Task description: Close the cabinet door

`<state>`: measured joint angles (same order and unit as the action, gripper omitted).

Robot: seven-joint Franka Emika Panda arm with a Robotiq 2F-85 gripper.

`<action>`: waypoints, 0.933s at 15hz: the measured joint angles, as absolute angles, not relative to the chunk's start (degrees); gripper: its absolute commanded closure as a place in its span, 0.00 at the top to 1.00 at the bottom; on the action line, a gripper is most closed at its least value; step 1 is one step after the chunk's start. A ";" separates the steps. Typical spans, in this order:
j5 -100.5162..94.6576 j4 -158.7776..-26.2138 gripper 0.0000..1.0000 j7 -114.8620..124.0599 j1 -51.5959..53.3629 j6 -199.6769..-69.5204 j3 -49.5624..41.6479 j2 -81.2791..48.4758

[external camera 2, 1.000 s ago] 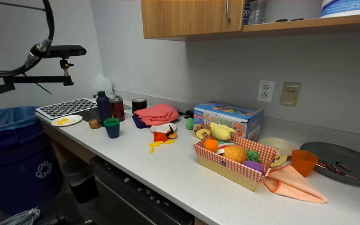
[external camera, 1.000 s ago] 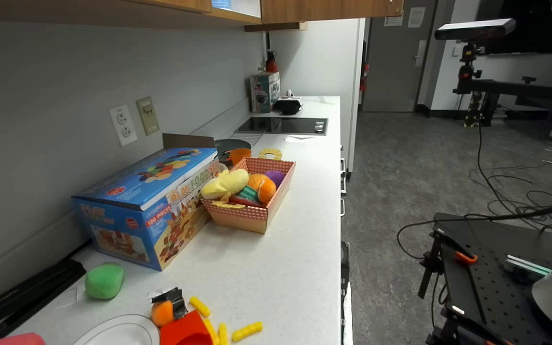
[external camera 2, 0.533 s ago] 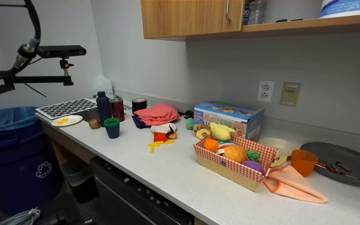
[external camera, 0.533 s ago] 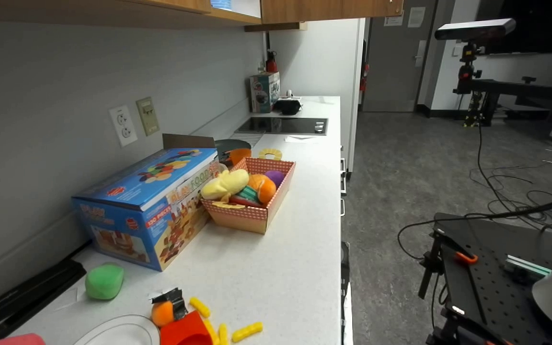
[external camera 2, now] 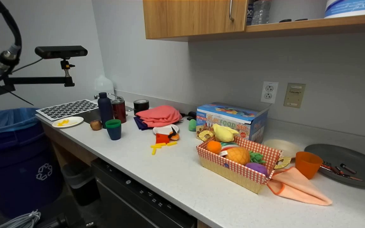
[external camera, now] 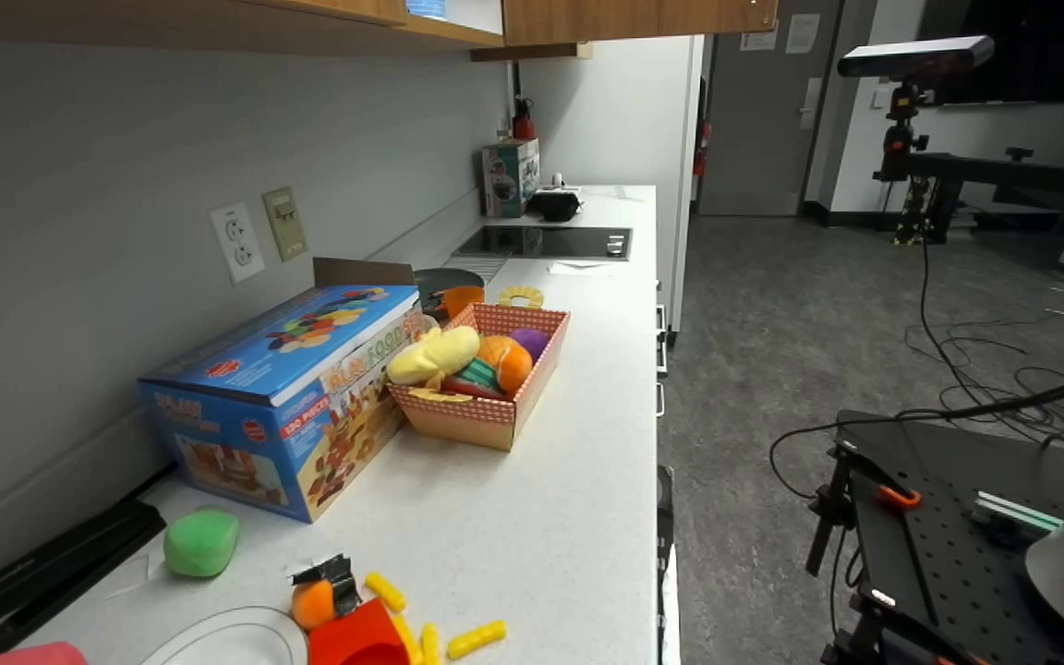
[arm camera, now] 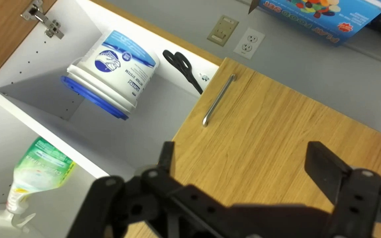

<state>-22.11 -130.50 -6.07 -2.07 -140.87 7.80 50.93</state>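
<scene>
The wooden cabinet has an open door (arm camera: 5, 29) at the top left of the wrist view, with its metal hinge in sight. The open door (external camera: 640, 20) also sticks out from the cabinet at the top of an exterior view. A neighbouring door (arm camera: 260, 132) with a silver bar handle (arm camera: 219, 100) is closed; it also shows in an exterior view (external camera 2: 195, 19). My gripper (arm camera: 242, 145) is open and empty, in front of the closed door and below its handle in the picture. The gripper is outside both exterior views.
The open cabinet holds a white tub (arm camera: 117, 69), black scissors (arm camera: 184, 67) and a green spray bottle (arm camera: 43, 165). On the counter below stand a play food box (external camera: 273, 388) and a fruit basket (external camera 2: 233, 171). A camera arm (external camera: 1003, 171) stands beyond.
The robot's thick cable has moved left in an exterior view. The arm part at the top right corner of an exterior view has moved out of the picture. The doors have not moved.
</scene>
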 measured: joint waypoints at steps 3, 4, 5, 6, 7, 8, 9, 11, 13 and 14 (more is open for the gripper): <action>-22.01 -131.85 1.00 -3.88 -2.04 -137.67 9.60 53.52; -21.80 -132.11 1.00 -3.11 -1.97 -136.26 10.25 54.33; -21.78 -132.22 1.00 -2.96 -1.91 -135.84 10.58 54.72; -21.79 -132.21 1.00 -2.96 -1.92 -135.86 10.62 54.70; -21.79 -132.21 1.00 -2.96 -1.92 -135.88 10.56 54.51; -21.80 -132.21 1.00 -2.96 -1.92 -135.89 10.43 54.30; -21.81 -132.21 1.00 -2.96 -1.92 -135.89 10.41 54.22; -21.81 -132.21 1.00 -2.96 -1.92 -135.89 10.41 54.15; -21.81 -132.21 1.00 -2.96 -1.92 -135.89 10.41 54.15; -21.81 -132.21 1.00 -2.96 -1.92 -135.89 10.41 54.15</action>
<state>-21.81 -132.21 -2.96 -1.92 -135.89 10.41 54.15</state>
